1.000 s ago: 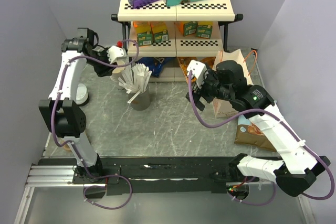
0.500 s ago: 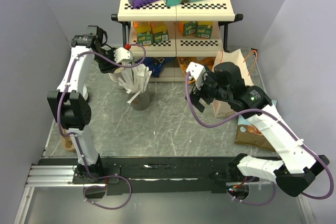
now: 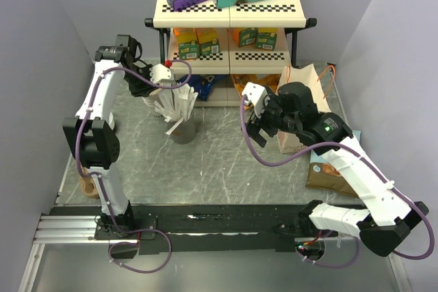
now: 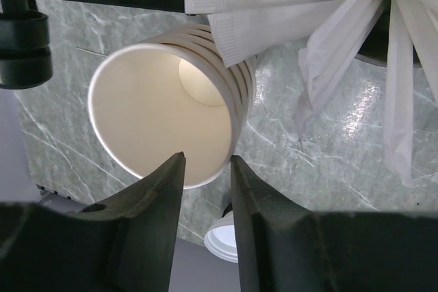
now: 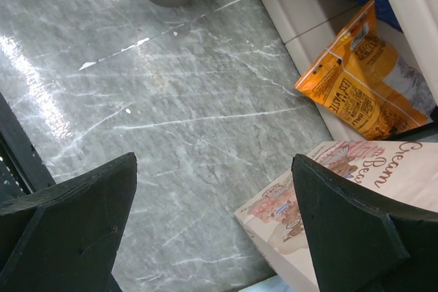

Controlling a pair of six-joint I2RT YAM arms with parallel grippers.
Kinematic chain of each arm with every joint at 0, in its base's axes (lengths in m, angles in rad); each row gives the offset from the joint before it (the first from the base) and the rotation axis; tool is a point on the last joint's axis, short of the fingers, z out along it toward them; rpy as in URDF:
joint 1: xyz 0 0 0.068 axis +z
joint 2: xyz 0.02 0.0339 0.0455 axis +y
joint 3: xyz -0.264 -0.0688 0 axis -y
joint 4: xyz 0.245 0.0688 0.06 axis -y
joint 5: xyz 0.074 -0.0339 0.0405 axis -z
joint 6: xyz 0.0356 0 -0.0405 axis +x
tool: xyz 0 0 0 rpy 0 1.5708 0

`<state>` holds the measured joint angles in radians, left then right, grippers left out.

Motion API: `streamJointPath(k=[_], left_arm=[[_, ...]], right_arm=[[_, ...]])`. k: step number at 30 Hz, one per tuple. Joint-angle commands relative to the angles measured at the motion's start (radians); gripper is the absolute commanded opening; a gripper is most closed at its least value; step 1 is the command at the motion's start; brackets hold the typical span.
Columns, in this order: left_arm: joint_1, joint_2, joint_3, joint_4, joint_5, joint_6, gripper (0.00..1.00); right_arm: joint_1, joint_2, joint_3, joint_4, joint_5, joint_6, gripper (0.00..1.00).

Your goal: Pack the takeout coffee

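Note:
A stack of white paper cups (image 4: 164,114) with cream insides stands at the back left, beside the dark grey cup of white sticks (image 3: 183,130); the top one is the takeout coffee cup. In the top view the stack (image 3: 152,96) is mostly hidden by my left gripper (image 3: 159,76) and the sticks. My left gripper (image 4: 205,169) is open, its jaws straddling the top cup's near rim, one finger over the inside and one outside. My right gripper (image 3: 252,124) is open wide and empty above the table middle-right (image 5: 212,189).
A white plastic lid (image 4: 222,239) lies on the table by the stack. A printed paper bag (image 3: 299,111) stands at right (image 5: 335,203), and a flat brown bag (image 3: 328,176) lies nearer. A shelf rack (image 3: 229,11) with boxes and snack bags (image 5: 363,80) lines the back.
My left arm moved down slightly, its gripper staying over the cup stack. My right gripper drifted slightly left and down.

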<state>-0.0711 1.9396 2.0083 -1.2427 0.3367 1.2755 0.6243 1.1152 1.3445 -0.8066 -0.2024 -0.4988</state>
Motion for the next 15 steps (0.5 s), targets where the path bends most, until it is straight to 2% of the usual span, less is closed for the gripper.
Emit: streamJointPath(k=[1, 5, 15], left_arm=[[-0.01, 0.012, 0.013, -0.034, -0.002, 0.033, 0.37], [-0.013, 0.018, 0.021, -0.038, -0.004, 0.036, 0.34], [-0.021, 0.036, 0.056, -0.077, -0.033, 0.038, 0.12]], right_arm=[[0.008, -0.012, -0.008, 0.033, 0.009, 0.005, 1.0], [0.008, -0.015, -0.013, 0.037, 0.015, 0.002, 1.0], [0.008, -0.023, -0.031, 0.049, 0.021, 0.0, 1.0]])
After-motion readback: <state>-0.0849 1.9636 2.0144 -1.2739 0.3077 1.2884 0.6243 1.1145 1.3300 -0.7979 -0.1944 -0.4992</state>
